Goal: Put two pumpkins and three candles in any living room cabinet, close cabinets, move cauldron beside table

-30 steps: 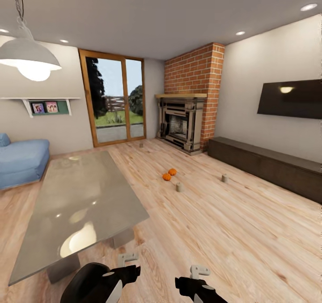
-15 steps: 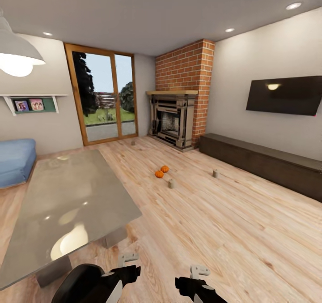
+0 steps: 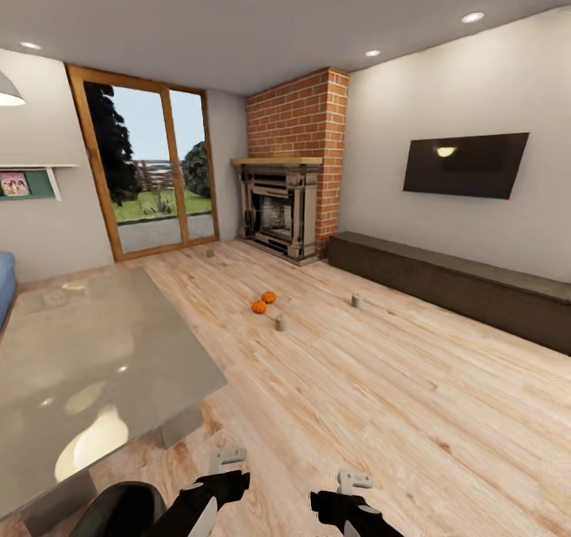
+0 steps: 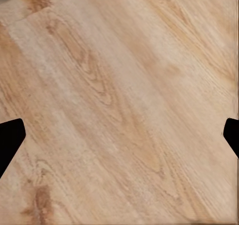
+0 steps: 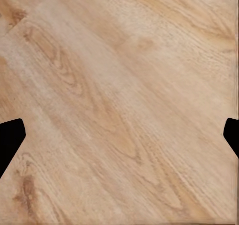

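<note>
Two small orange pumpkins [image 3: 259, 307] [image 3: 270, 297] sit side by side on the wooden floor mid-room. A short grey candle [image 3: 280, 324] stands just in front of them, a second candle [image 3: 356, 301] is off to their right, and a third candle [image 3: 210, 252] is far back by the glass door. The long, low, dark-brown cabinet [image 3: 452, 281] runs along the right wall, its fronts shut. My left gripper [image 4: 119, 140] and right gripper [image 5: 119, 140] hang open over bare floor, far from all of these. A black rounded shape [image 3: 111, 512] lies by my left arm; whether it is the cauldron is unclear.
A glossy grey table [image 3: 87, 362] takes up the left foreground. A brick fireplace [image 3: 281, 204] stands in the far corner, with a glass door [image 3: 151, 172] to its left and a wall TV [image 3: 464, 164] above the cabinet. Wide wooden floor [image 3: 396, 394] lies between me and the cabinet.
The whole head view has shifted left, so the camera turned right; the lamp and blue sofa have nearly left the picture. Pumpkins, candles and grippers have not moved.
</note>
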